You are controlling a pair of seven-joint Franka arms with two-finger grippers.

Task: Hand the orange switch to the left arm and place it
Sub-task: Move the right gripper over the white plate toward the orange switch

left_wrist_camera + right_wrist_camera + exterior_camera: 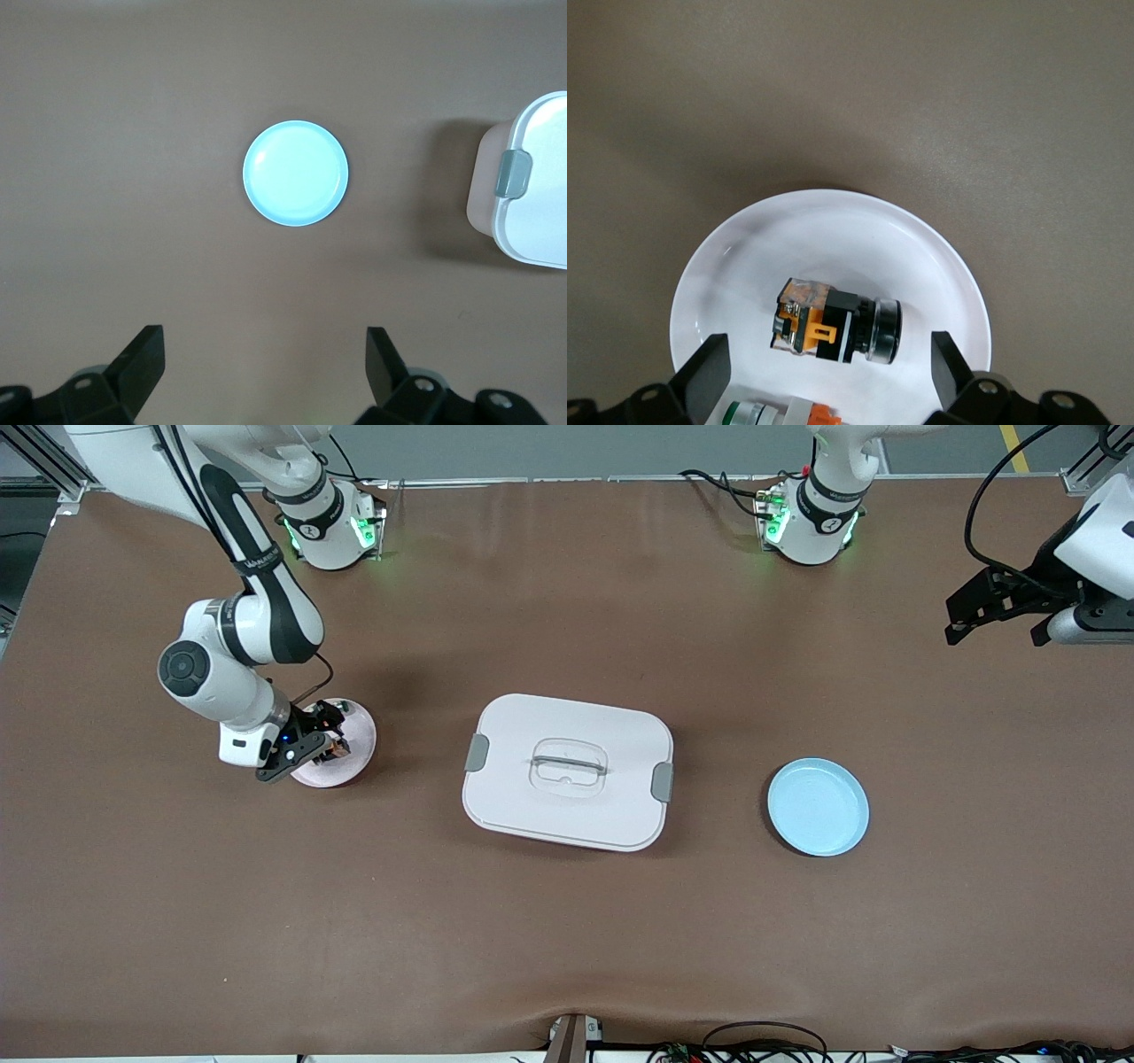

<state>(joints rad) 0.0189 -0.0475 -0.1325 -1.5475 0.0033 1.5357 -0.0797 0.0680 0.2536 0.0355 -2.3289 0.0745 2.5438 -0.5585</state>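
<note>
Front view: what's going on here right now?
The right arm's tool hangs open just above the white plate at its end of the table, with the orange switch lying on the plate between its fingers, not yet gripped. A second small part lies beside it. The left arm's tool waits open, up over its own end, above the empty blue plate. The closed box sits between the two plates.

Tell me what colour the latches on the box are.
Grey. The latches on the white box show best in the front view.
</note>
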